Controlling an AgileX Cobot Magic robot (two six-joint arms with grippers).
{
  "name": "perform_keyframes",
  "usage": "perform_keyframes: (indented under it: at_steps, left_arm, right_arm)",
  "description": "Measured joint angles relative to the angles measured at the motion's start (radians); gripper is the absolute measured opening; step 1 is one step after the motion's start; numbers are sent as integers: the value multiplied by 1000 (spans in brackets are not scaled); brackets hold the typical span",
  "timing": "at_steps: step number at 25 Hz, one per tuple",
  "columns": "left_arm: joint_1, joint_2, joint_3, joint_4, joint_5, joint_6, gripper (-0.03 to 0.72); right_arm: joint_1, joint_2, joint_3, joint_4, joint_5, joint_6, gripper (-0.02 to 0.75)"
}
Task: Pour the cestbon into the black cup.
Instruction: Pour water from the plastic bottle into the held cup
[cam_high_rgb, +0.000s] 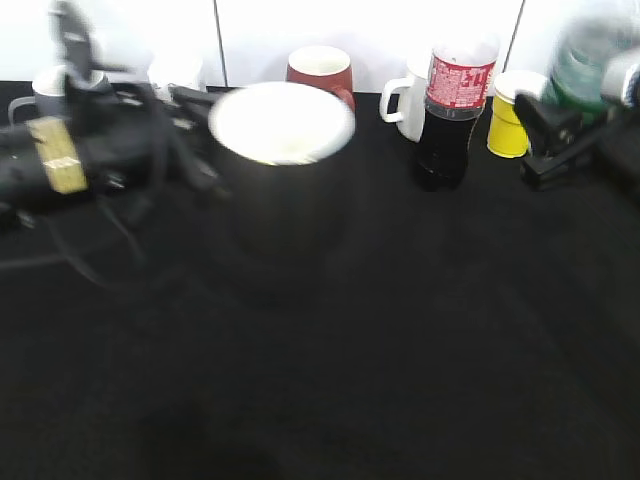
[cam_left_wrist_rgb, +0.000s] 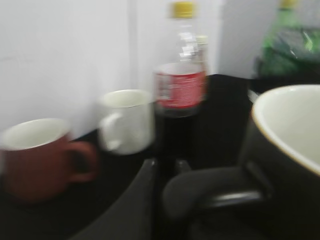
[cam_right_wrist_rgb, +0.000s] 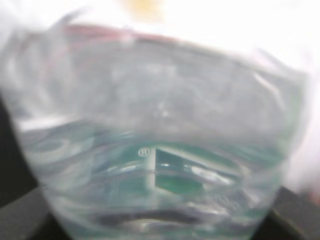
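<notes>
At far right, the right gripper (cam_high_rgb: 560, 135) clasped the cestbon (cam_high_rgb: 590, 60), green label unreadable, axis blurred. Left gripper (cam_high_rgb: 200, 140) gripped the black cup (cam_high_rgb: 283, 180), upright.

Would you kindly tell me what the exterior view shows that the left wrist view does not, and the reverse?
Only the exterior view shows the yellow cup, the right gripper holding the cestbon aloft, and the left arm. Only the left wrist view shows the black cup's handle close up. Both show the black cup, the reddish-brown mug, the white mug, the cola bottle and the cestbon.
</notes>
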Motion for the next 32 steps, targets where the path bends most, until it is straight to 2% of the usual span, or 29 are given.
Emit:
perform_keyframes:
  at_steps: [2, 5, 7, 10, 14, 20, 32]
  left_arm:
    - [-72, 0, -13, -23, 3, 0, 62]
    - [-169, 1, -67, -38, 31, 0, 62]
    - [-200, 11, -111, -60, 92, 0, 62]
    - [-227, 55, -160, -82, 112, 0, 62]
    - [-232, 55, -160, -82, 122, 0, 62]
    - [-232, 55, -160, -82, 123, 0, 62]
    - [-232, 55, -160, -82, 131, 0, 62]
  right_arm:
    - [0, -115, -28, -126, 134, -122, 503]
    - [1, -172, -72, -179, 183, -237, 503]
    - [1, -174, -106, -229, 188, -357, 503]
    - [1, -174, -140, -240, 188, -574, 503]
    - [1, -177, -173, -242, 185, -821, 503]
    - [1, -177, -174, -245, 185, -986, 502]
    - [1, -177, -174, -240, 161, -1100, 502]
